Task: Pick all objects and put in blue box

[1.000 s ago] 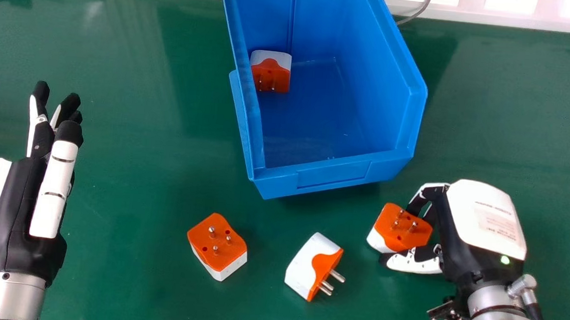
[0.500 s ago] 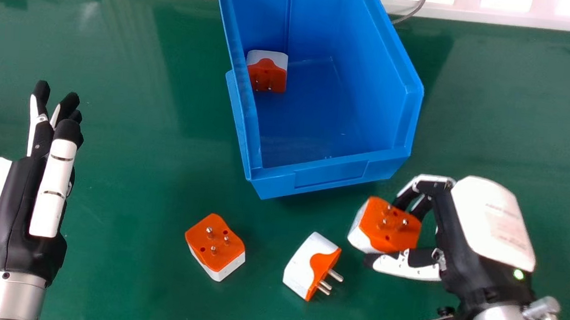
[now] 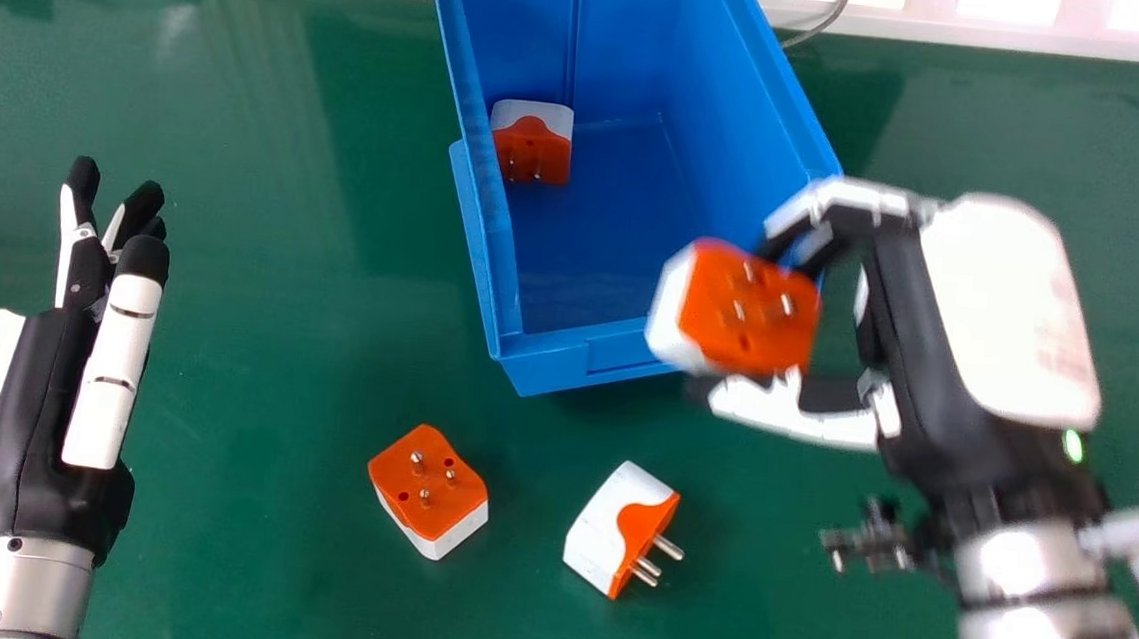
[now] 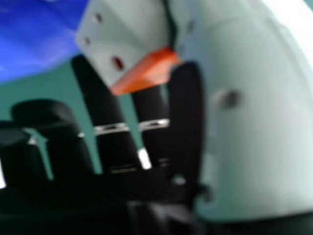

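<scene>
Transfer step, seemingly | right hand (image 3: 1002, 300) was clamped on plug adapter (image 3: 745, 317), beside blue box (image 3: 546, 363) at far edge of table (image 3: 270, 439) | next move called for shifting left over box, then release

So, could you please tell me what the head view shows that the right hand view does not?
The head view adds: the open left robot hand, a plug adapter inside the blue box, two more adapters on the green table, and the metal pins of the held adapter.
The right hand view adds: the holes in the held adapter's white face.
Both share: the held adapter, the right robot hand holding it, and parts of the blue box and the green table.
</scene>
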You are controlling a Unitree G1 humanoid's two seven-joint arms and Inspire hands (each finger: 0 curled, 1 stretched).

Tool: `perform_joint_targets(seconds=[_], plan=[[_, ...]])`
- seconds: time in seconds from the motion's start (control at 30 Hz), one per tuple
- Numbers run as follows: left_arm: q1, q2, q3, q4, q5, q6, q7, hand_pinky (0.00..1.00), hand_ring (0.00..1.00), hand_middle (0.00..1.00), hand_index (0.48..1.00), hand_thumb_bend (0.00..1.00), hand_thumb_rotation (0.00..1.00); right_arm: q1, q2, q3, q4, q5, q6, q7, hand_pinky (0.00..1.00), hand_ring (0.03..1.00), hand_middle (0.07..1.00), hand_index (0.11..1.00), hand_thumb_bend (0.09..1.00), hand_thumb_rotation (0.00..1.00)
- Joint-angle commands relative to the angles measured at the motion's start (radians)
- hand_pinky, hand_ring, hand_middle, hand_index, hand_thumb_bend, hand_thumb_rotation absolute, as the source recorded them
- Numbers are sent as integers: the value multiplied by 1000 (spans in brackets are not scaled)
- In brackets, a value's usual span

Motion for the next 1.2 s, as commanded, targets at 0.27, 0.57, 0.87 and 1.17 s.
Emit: perform_joint_targets(seconds=[0.27,0.57,0.87,1.17], plan=[[-10,8,5,4,3,-23,-1,989,982,978,984,564,899,-414,90,11,360,2,-19,-65,84,129,201,472,487,137],[2,4,4,-19,-8,-15,-6,990,984,978,980,570,884,-832,156,75,813,-51,147,-52,234,336,416,481,481,150],[9,4,3,-34,0,-8,1,983,979,976,983,543,911,-1141,245,101,1349,35,200,-122,232,328,433,490,485,133],[21,3,1,-51,2,-8,1,990,981,978,980,560,911,-1218,278,155,1574,70,204,-157,223,338,441,541,509,0]])
